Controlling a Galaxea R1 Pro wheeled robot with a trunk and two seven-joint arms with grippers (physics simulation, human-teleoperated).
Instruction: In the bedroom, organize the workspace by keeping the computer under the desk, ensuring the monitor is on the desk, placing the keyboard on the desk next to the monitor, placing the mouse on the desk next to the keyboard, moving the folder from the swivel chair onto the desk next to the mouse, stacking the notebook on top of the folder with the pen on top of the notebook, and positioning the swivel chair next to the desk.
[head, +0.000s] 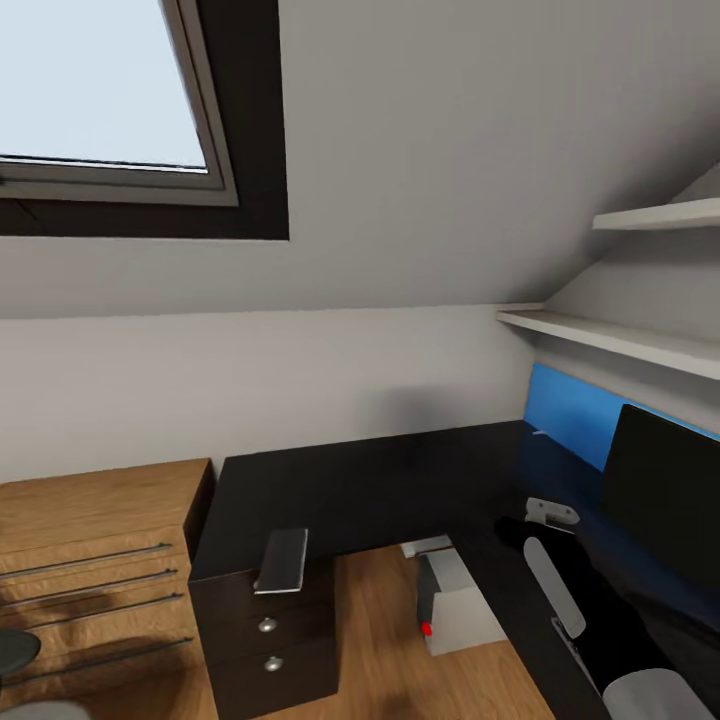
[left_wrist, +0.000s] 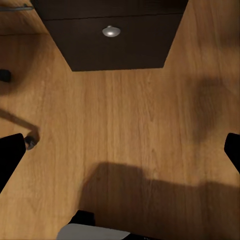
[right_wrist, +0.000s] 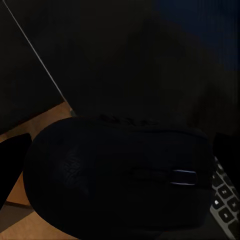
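The glossy black L-shaped desk (head: 380, 480) runs along the wall, and the wide black monitor (head: 665, 490) stands on its right wing. Under the desk sits the light grey computer (head: 455, 605) with its red dot. The dark grey notebook (head: 282, 560) lies on the desktop above the drawer unit (head: 268, 640). My right arm (head: 555, 585) reaches over the right wing. My right gripper (right_wrist: 120, 160) is shut on the dark mouse (right_wrist: 120, 175) and holds it above the desk, with the keyboard (right_wrist: 225, 200) below it. My left gripper (left_wrist: 120, 150) hangs open over the wood floor, in front of the drawer unit (left_wrist: 115, 45).
A light-wood chest of drawers (head: 90, 560) stands left of the desk. Behind the monitor is a blue wall panel (head: 570, 410), with white shelves (head: 620, 340) above. A thin metal leg with a caster (left_wrist: 31, 142) lies on the floor near my left gripper.
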